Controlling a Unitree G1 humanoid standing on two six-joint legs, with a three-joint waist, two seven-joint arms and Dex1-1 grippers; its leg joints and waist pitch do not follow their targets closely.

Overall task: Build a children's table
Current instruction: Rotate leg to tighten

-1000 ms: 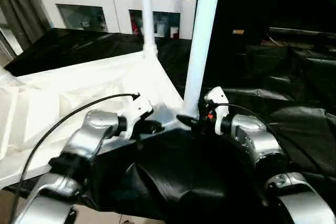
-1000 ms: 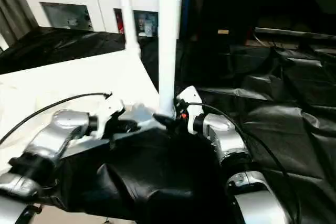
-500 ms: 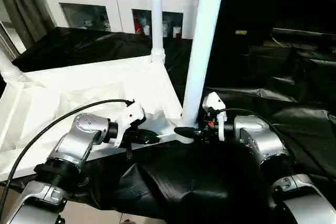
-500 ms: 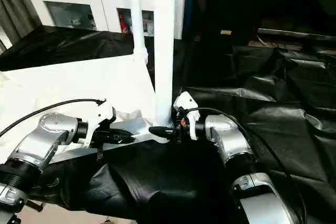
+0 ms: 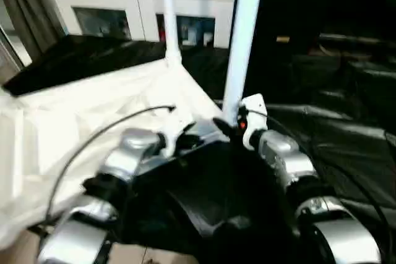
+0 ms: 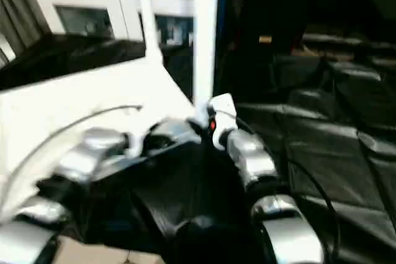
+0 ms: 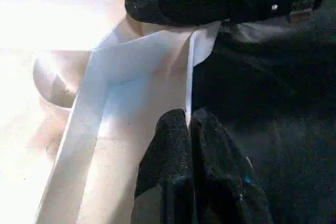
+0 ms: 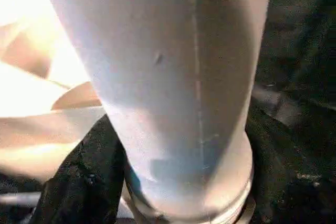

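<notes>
The near leg (image 5: 240, 47) stands upright in the tabletop's (image 5: 74, 128) corner, right pincer (image 5: 226, 125) touching its base, grip unclear, while the left pincer (image 7: 190, 145) pinches the rim beside it.

We see a white glass-door cabinet (image 5: 136, 4) at the upper left, grey curtain (image 5: 31, 10) beside it, black-draped surface (image 5: 346, 128) everywhere.

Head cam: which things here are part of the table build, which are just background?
Part of the build:
- white table top, lying upside down
- near leg, standing in its corner
- far leg, also upright

Robot's own hands, neither of these:
- left end effector, pinching the top's rim
- right end effector, at the near leg's base

Background:
- black-draped work table
- white glass-door cabinet
</notes>
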